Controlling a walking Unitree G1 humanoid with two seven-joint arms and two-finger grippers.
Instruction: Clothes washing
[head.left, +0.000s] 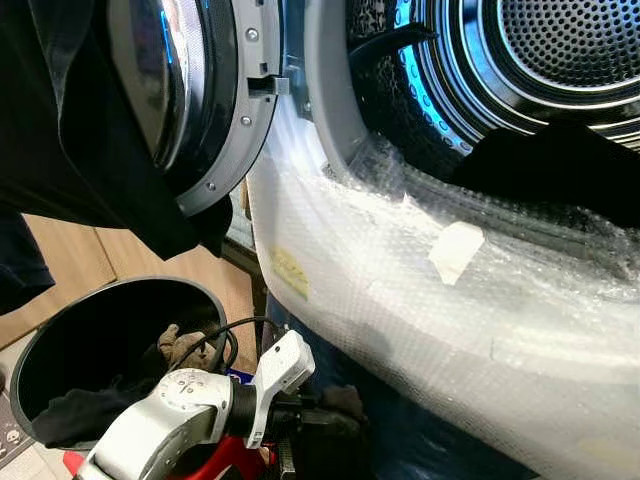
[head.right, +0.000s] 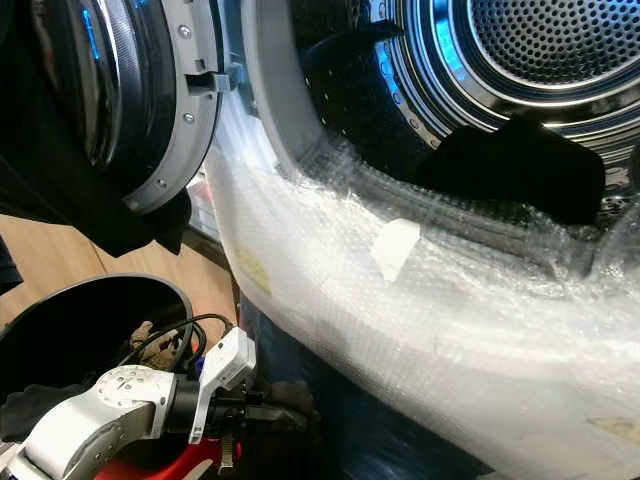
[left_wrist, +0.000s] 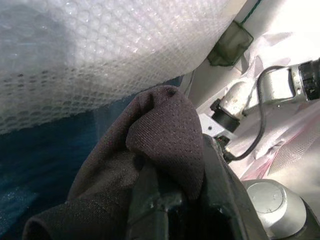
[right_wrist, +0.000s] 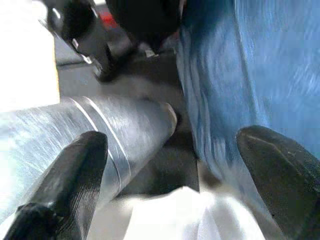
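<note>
Dark garment (left_wrist: 150, 150) pinched between left fingers (left_wrist: 155, 210)

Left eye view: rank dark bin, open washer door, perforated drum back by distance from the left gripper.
From the left gripper, holding dark cloth:
1. Dark bin, beside it, low left.
2. Washer door, above left.
3. Drum back, deep inside, upper right.

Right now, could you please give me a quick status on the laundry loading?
Left gripper shut on dark garment, low beside the basket. Right gripper open, holding nothing. Washer door open, bubble wrap draped over the drum's lip.
</note>
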